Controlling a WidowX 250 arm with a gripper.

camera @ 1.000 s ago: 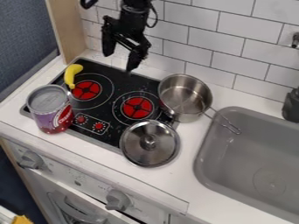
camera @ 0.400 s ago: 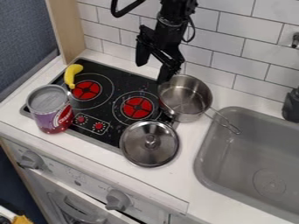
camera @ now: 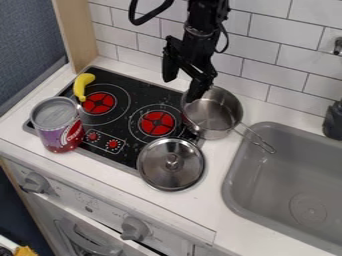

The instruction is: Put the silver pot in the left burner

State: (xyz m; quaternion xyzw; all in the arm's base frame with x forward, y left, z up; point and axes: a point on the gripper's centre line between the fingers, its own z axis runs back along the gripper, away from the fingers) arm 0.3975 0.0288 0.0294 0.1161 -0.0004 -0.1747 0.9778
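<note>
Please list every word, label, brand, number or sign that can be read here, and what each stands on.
No text can be quoted with confidence.
Can: white lettering curving around its side, too unclear to read.
Cooktop's control strip: fine markings, too small to read.
Front panel: faint marks between its knobs, too small to read.

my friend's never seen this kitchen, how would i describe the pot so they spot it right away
Find the black stovetop beside the grey sink. The pot sits at the stovetop's edge nearest the sink. It's silver, deep and open, with a thin wire handle; the silver lid is flatter, with a center knob.
</note>
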